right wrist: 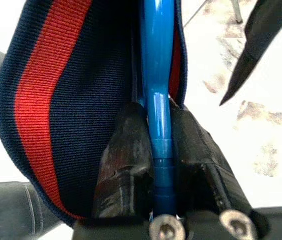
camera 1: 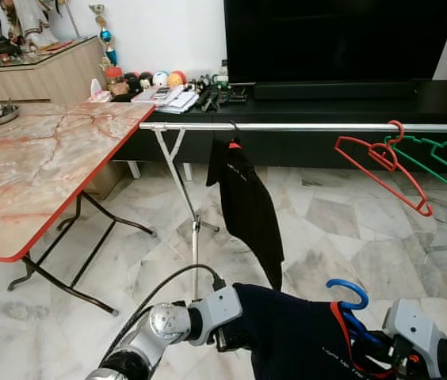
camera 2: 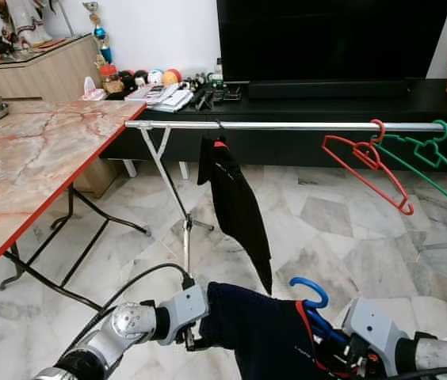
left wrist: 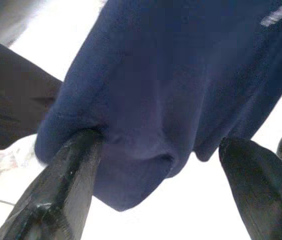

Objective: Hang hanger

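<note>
Blue plastic hanger carrying a navy shirt with red collar trim: light load, stiff hook and neck, soft limp cloth that will swing and drag. Best hold judged to be the hanger's neck just under the hook, where it is rigid; cloth alone would slip.

Left end effector: fingers apart, one black finger pressed into a fold of the navy shirt, the other standing clear of it; supporting rather than pinching, as far as can be told.

Right end effector: fingers together, clamped on one arm of the blue hanger, collar bunched just beyond the fingertips.

Hanger sits low between the two end effectors, hook up. Metal rail is well above and ahead of both, with a black garment hanging directly ahead and a red hanger and green hanger above the right end effector
</note>
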{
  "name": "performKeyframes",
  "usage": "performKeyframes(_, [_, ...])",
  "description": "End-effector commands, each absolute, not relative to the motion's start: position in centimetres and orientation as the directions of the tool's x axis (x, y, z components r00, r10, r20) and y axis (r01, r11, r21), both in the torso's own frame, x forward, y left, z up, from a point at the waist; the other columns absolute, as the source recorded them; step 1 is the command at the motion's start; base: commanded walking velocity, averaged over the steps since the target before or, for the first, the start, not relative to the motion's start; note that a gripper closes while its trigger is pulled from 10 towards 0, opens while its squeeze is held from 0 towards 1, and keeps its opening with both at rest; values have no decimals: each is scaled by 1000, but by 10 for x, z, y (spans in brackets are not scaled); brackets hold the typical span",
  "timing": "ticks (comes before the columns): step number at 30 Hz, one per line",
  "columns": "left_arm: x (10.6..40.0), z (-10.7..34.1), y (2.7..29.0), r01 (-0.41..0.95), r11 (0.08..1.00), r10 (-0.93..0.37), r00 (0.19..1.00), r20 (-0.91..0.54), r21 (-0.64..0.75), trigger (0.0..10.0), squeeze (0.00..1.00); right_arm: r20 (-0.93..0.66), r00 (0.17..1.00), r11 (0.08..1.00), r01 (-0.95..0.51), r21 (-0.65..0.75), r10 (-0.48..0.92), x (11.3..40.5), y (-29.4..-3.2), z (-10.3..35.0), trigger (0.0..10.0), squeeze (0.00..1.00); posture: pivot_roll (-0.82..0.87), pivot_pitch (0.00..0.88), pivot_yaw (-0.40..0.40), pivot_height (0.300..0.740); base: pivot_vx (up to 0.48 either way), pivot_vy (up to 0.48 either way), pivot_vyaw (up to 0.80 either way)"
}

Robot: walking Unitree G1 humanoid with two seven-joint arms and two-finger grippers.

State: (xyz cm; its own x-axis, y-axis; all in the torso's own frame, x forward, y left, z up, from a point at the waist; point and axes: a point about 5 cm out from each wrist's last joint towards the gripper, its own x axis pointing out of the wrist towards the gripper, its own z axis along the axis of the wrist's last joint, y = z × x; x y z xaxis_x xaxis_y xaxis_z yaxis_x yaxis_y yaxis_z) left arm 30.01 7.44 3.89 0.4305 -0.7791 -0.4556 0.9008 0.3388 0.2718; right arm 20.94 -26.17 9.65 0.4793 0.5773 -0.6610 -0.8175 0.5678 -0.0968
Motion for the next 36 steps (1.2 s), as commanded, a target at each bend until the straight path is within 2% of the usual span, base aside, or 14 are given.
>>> performKeyframes(1, [304,41,74,890,347,-759,452,-468,297,10000,0,-632,501,559,-819,-127,591,212,-259,110,10000,0,-69,0,118,740,0,0,0])
performKeyframes(9, [315,47,77,833,430,-706,550,-445,348,10000,0,-635,513,570,-810,-136,578,211,-259,113,10000,0,-81,0,123,740,0,0,0])
performKeyframes(12, [316,50,82,849,428,-722,527,-448,309,10000,0,-645,522,584,-799,-140,559,210,-261,111,10000,0,-82,0,126,740,0,0,0])
performKeyframes(14, [312,47,90,887,366,-736,462,-494,283,10000,0,-650,526,590,-794,-145,548,210,-263,110,10000,0,-79,0,128,740,0,0,0])
performKeyframes(16, [310,43,101,898,324,-715,438,-546,296,10000,0,-655,525,591,-794,-146,544,210,-262,109,10000,0,-76,0,128,740,0,0,0])
performKeyframes(20, [313,42,109,882,349,-684,471,-557,317,10000,0,-655,522,587,-796,-145,547,210,-260,108,10000,0,-73,0,128,740,0,0,0])
performKeyframes(24, [319,44,115,827,439,-633,561,-533,351,10000,0,-650,511,576,-806,-135,563,208,-257,109,10000,0,-79,0,129,740,0,0,0])
performKeyframes(36, [314,34,102,836,442,-627,548,-554,326,10000,0,-631,488,536,-833,-133,603,199,-252,125,10000,0,-107,0,136,740,0,0,0])
